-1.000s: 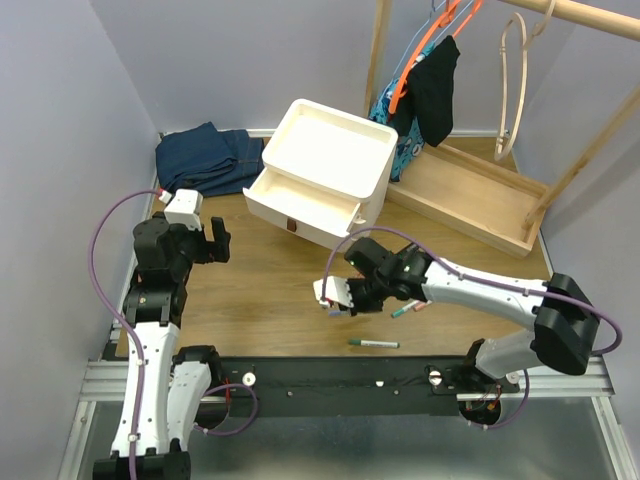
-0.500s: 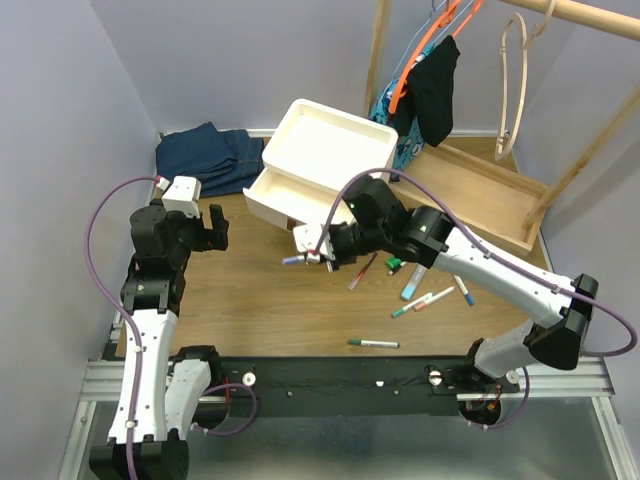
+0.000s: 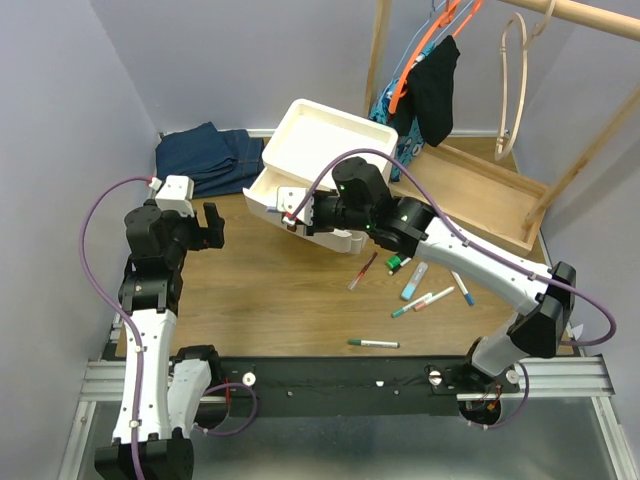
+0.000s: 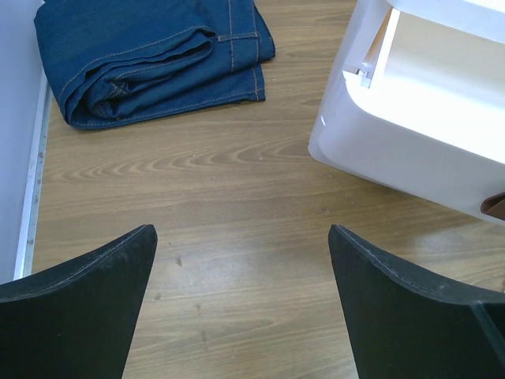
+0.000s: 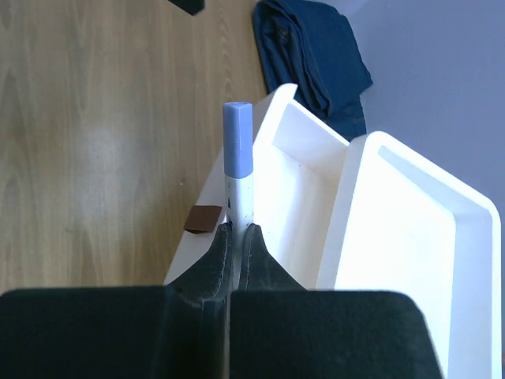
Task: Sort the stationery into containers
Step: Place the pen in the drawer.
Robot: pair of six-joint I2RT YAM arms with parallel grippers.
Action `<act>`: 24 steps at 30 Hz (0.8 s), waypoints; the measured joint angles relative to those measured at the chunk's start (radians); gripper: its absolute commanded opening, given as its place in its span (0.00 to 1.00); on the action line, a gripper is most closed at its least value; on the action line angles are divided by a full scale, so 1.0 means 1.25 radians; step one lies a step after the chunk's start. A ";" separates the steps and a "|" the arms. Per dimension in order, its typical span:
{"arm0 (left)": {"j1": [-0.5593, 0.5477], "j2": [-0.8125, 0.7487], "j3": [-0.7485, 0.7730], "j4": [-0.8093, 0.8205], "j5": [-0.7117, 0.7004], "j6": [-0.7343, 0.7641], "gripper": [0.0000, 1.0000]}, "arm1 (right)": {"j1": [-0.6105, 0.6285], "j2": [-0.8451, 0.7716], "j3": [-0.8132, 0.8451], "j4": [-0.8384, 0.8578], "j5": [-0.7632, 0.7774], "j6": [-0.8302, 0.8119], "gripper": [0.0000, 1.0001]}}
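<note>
Now the right gripper holds a white marker with a blue cap pinched between its closed fingers, cap pointing forward, just above the front edge of the open top drawer of the white drawer stack, which stands near the far edge of the counter, toward the left. To do this step well, I think the marker should go a little further over the drawer cavity, clear of the front wall and the dark handle, and be lowered until it lies nearly flat before the fingers open, so that it does not bounce out or roll onto the counter. The left gripper is open and empty, hovering over bare wood near the left edge, beside the folded jeans. Other markers lie mid-counter and one black-green marker lies near the near edge, not yet sorted.
</note>
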 measured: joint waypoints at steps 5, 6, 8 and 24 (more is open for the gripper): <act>0.009 0.000 0.000 0.005 0.010 -0.013 0.99 | 0.000 0.015 -0.023 0.046 0.072 0.009 0.18; 0.010 0.000 0.000 0.005 0.012 -0.016 0.99 | 0.000 0.018 -0.026 0.054 0.084 0.012 0.34; 0.013 0.000 0.000 0.009 0.017 -0.021 0.99 | -0.001 0.021 -0.035 0.073 0.105 0.020 0.45; 0.026 0.000 -0.001 0.049 0.035 -0.048 0.99 | -0.004 -0.052 -0.068 -0.027 0.069 0.069 0.49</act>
